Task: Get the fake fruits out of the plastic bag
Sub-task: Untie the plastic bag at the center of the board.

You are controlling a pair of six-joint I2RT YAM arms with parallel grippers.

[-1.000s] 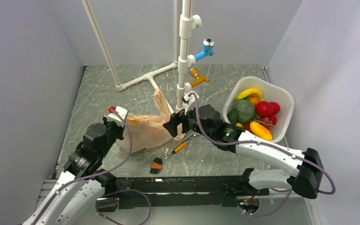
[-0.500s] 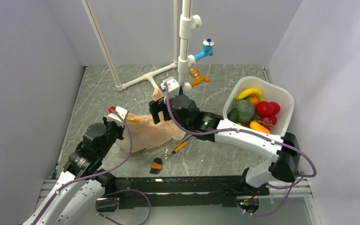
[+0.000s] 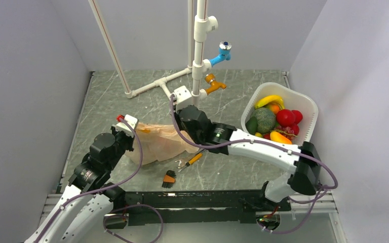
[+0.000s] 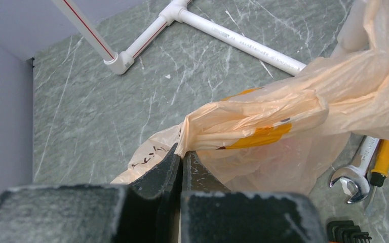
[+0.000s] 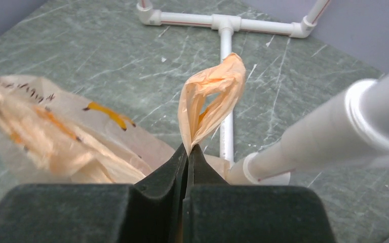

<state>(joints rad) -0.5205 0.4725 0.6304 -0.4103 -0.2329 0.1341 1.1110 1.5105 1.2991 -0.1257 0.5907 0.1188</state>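
Step in hand: opening the bag. My left claw (image 4: 181, 154) is pinched tight on the rim of the bag (image 3: 157, 144). My right claw (image 5: 187, 149) is pinched on a loop handle (image 5: 210, 96). The bag is held up between my arms. Next, probably: draw the grips apart to spread the mouth. Count: one bag, one handle seen, no fruit showing inside, one basket (image 3: 306, 104) to the right.

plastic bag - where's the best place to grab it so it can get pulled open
Likely its loop handles, from the near side: bunched strips thin enough to pinch. The right gripper is shut on one upright handle, the left gripper on a bunched edge of the plastic bag; its limp body offers no firm hold.
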